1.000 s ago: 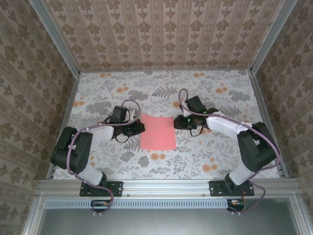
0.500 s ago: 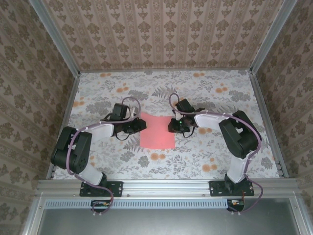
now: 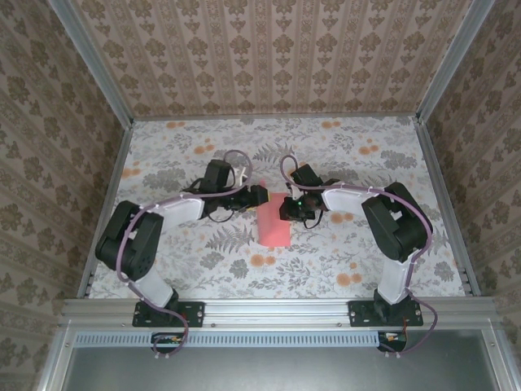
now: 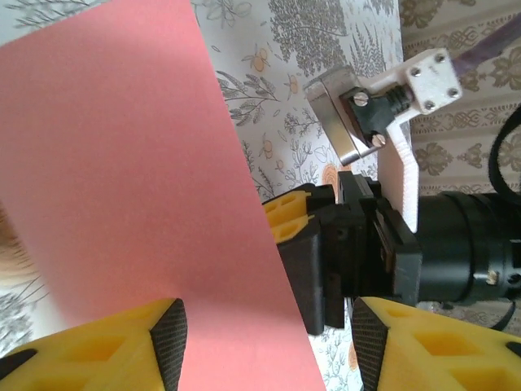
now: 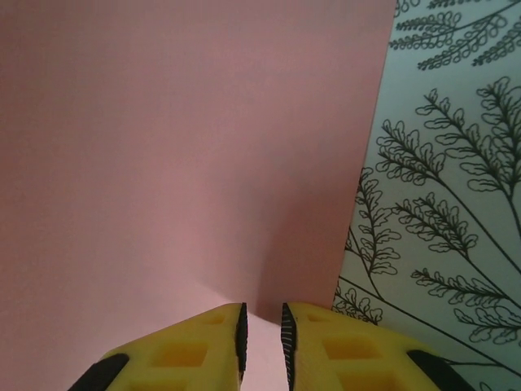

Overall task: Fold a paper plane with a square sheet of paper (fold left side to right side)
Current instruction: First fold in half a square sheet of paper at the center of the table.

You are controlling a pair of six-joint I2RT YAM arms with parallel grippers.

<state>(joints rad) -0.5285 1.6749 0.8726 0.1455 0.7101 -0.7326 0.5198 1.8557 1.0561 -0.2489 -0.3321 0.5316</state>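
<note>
Folded square sheet of paper [image 3: 275,221] lies on floral tablecloth [image 3: 342,252]

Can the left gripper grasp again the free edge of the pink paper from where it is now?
Probably yes. The left gripper stands open with the square sheet of paper lying between its fingers, and nothing blocks it. The right gripper is low over the paper near the opposite edge, nearly closed, clear of the left one.
</note>
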